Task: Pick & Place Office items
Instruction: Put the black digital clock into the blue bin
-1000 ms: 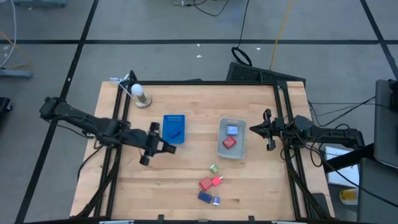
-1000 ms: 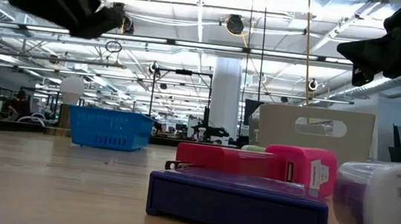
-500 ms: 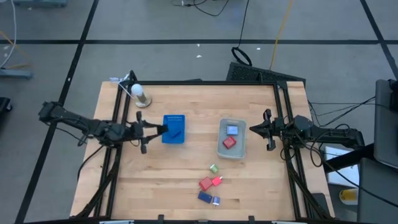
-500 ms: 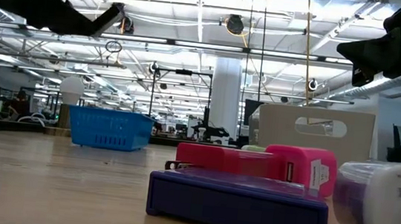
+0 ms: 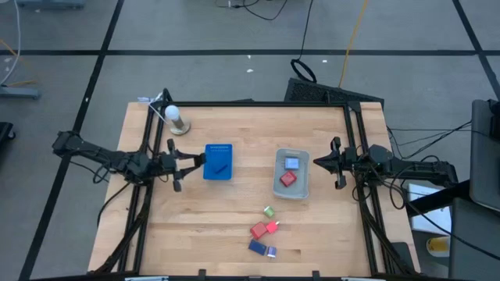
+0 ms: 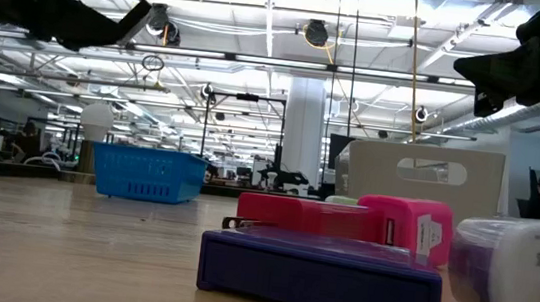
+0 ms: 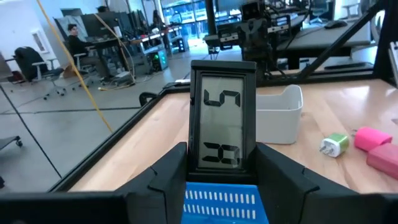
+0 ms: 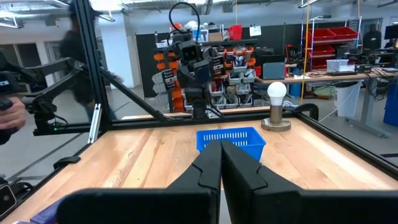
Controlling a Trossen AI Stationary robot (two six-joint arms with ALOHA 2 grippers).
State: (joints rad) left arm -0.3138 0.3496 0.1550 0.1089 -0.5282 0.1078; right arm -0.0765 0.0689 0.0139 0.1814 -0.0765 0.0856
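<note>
My left gripper [image 5: 191, 161] stands level at the left rim of the blue basket [image 5: 218, 161], shut on a small black-framed display piece [image 7: 222, 118]. A dark piece [image 5: 222, 166] lies in the basket. The clear bin [image 5: 303, 187] holds a pale blue piece [image 5: 291, 162] and a red piece [image 5: 288, 179]. A green piece [image 5: 268, 211], a red one [image 5: 258, 230], a pink one [image 5: 272, 227], a blue one [image 5: 256, 247] and a pale one [image 5: 271, 251] lie on the table's near part. My right gripper [image 5: 334, 164] waits shut, right of the bin. My left gripper pinches the display piece by its two long sides [image 7: 194, 155] between the two fingers [image 7: 168, 174]. The fingers come level from the table's left and lie along the piece. It sticks out past the fingertips, lifted clear above the basket [image 7: 221, 202].
A bulb on a stand [image 5: 176, 119] stands at the far left corner. A black frame rail [image 5: 355, 148] runs along the table's right side. Bare wood lies between basket and bin and along the near left.
My left gripper has swung from pointing toward the near edge up to level, now pointing at the blue basket, and has drawn back a little toward the table's left edge. Its fingers have kept the same gap.
</note>
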